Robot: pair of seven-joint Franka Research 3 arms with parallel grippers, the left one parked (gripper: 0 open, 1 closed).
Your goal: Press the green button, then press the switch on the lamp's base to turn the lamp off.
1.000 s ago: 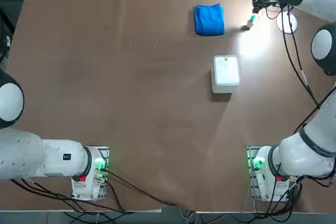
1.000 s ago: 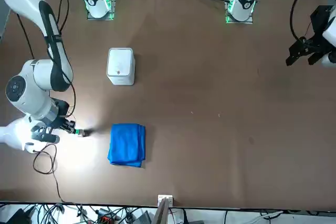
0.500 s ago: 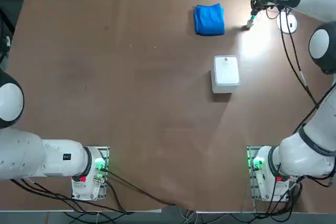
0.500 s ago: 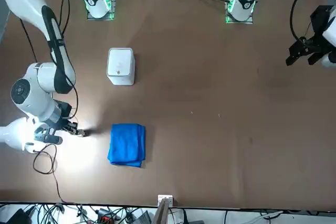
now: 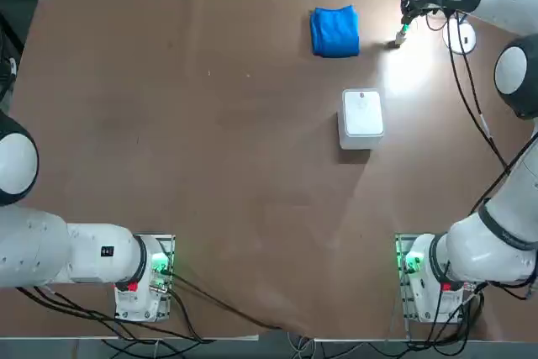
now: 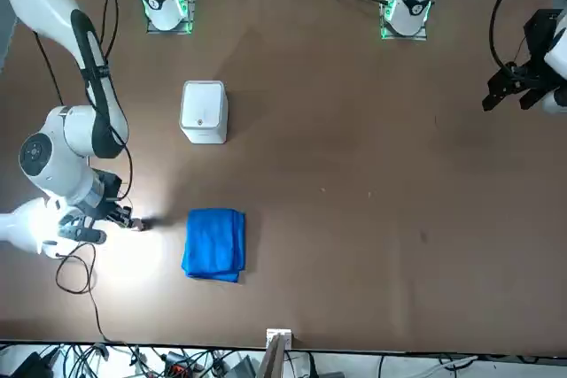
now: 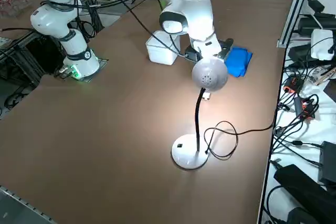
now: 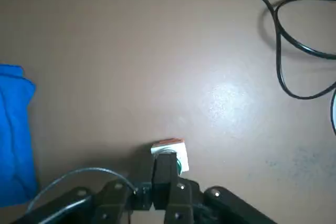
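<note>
The green button (image 8: 171, 150), a small white-bodied knob with a green cap, stands on the brown table beside the blue cloth. My right gripper (image 8: 165, 169) is shut, and its joined fingertips hover above the button's green cap. From overhead, the gripper (image 5: 407, 23) sits just past the button (image 5: 402, 36). The lamp is lit and throws a bright patch around the button. Its round white base (image 7: 189, 154) carries the small dark switch (image 7: 179, 146), a hand's width from the gripper. The lamp head (image 7: 209, 74) hides the gripper's tips in the right side view.
A folded blue cloth (image 5: 334, 31) lies left of the button. A white rounded square box (image 5: 362, 117) stands nearer my base. The lamp's black cable (image 7: 226, 135) loops on the table by the lamp base and runs off the edge.
The right gripper has shifted slightly over the button since a second ago, covering more of its green cap. Over the last half second nothing has visibly moved. The lamp stays lit.
</note>
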